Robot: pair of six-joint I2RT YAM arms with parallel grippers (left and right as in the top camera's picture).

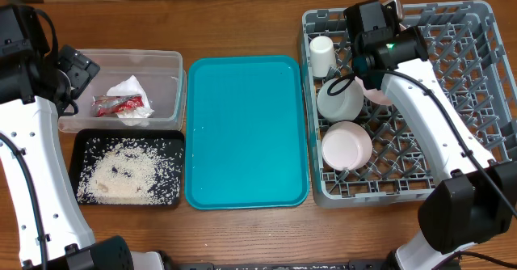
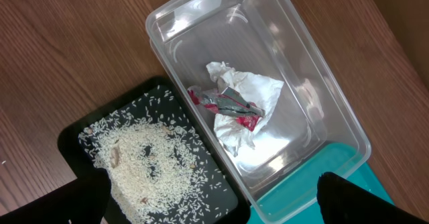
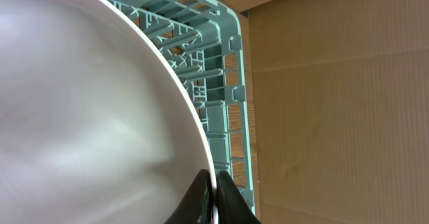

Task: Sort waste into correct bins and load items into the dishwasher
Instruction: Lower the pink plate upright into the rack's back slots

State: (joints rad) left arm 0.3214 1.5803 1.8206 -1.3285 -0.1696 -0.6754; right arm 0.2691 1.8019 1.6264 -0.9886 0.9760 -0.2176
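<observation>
Overhead view, clock face laid on the picture with 12 at its top edge. We log the grey dish rack [image 1: 456, 60] on the 3 o'clock side of the table [image 1: 242, 23]. Along the rack's 9 o'clock wall stand three pieces. The white cup [image 1: 322, 53] is upright in the 11 o'clock corner. The upper white bowl [image 1: 339, 100] is just at 6 o'clock of the cup. The lower white bowl [image 1: 347, 145] is just beyond that, again at 6 o'clock. The pale pink plate [image 1: 378, 94] shows only as a sliver at 3 o'clock of the upper bowl, under the right arm [image 1: 420, 108].

Right wrist view: the right gripper [image 3: 213, 196] has its jaws pinched closed on the plate's rim. The plate fills the 9 o'clock half of that frame, with rack lattice behind it. We cannot tell whether it rests on the pegs.

The teal serving tray [image 1: 246, 128] lies mid-table, between the rack and the bins. At its 9 o'clock, the clear tub [image 1: 161, 72] holds the crumpled napkin [image 1: 129, 88], with the red wrapper [image 1: 119, 104] lying on it. The black tray [image 1: 83, 147] sits just at 6 o'clock of the tub. Rice grains [image 1: 125, 173] are spread across it, thickest toward 7 o'clock.

The left gripper [image 1: 74, 68] hangs over the tub's 9 o'clock end. In the left wrist view its fingertips [image 2: 74, 200] sit in the two lower corners, so the jaws are wide apart and hold nothing.
</observation>
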